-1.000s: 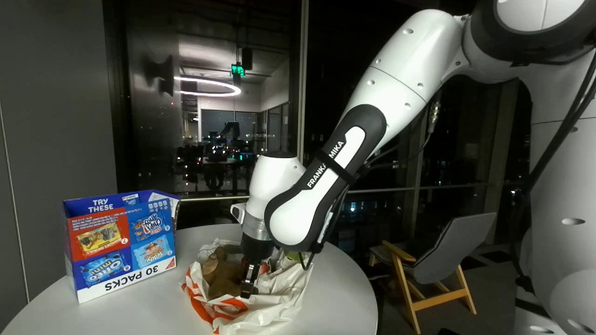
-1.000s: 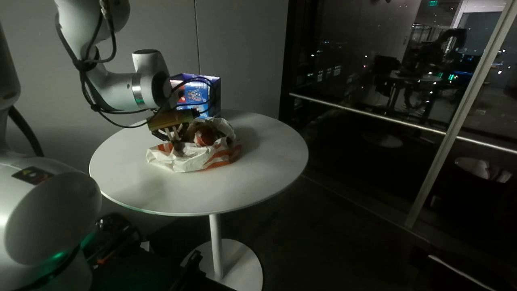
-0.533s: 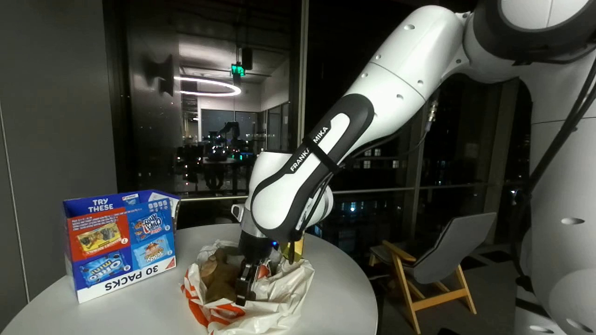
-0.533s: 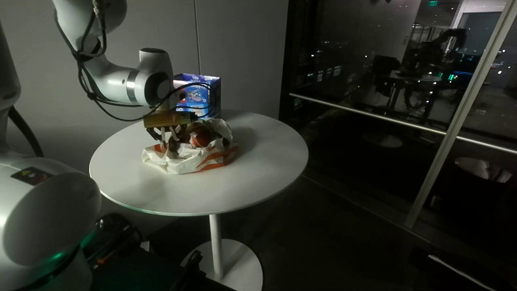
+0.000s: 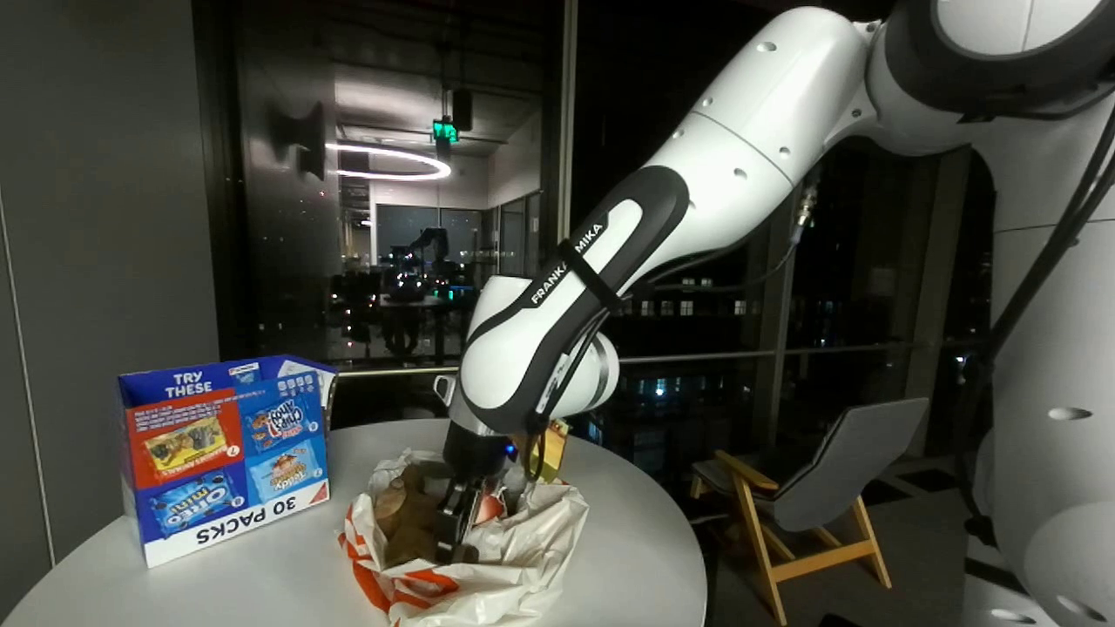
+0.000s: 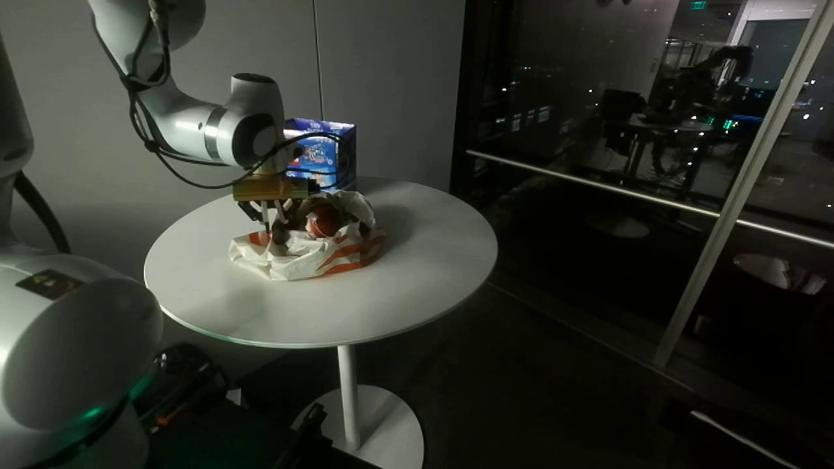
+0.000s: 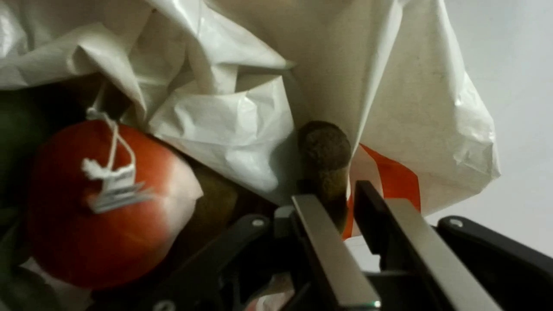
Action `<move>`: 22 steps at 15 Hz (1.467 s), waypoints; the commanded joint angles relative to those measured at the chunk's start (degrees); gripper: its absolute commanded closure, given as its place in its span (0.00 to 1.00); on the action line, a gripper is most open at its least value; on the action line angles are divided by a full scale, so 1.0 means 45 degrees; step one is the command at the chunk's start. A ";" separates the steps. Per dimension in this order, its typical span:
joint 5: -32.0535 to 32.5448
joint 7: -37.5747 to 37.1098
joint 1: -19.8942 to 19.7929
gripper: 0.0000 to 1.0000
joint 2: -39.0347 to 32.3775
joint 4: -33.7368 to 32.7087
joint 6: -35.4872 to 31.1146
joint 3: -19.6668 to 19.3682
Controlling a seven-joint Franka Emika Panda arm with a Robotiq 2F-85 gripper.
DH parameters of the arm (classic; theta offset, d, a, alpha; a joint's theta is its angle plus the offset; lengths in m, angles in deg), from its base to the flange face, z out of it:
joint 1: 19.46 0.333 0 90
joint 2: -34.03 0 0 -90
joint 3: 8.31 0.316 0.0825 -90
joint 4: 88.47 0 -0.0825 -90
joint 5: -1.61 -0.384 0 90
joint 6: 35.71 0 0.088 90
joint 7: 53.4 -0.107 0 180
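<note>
Brown toy (image 5: 408, 533) beside parted fingers (image 7: 334, 250)

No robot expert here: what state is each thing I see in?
Plastic bag: open, crumpled, on the table
Brown plush toy: lying in the bag, partly hidden
Red rounded thing: in the bag, white tag on it
Tool: jaws partly apart at a brown stub; grip unclear
Snack box: standing, "30 PACKS" reading upside down
Chair: upright
Ring light: lit
Green sign: lit
</note>
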 commanded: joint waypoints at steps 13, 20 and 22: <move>0.4126 -0.1925 0.0075 0.92 0.0835 0.0435 -0.1351 -0.0598; 1.1978 -0.5155 0.0337 0.92 0.1669 -0.0088 -0.0811 -0.2175; 1.4152 -0.6730 0.0253 0.92 0.1405 -0.0177 -0.1041 -0.2073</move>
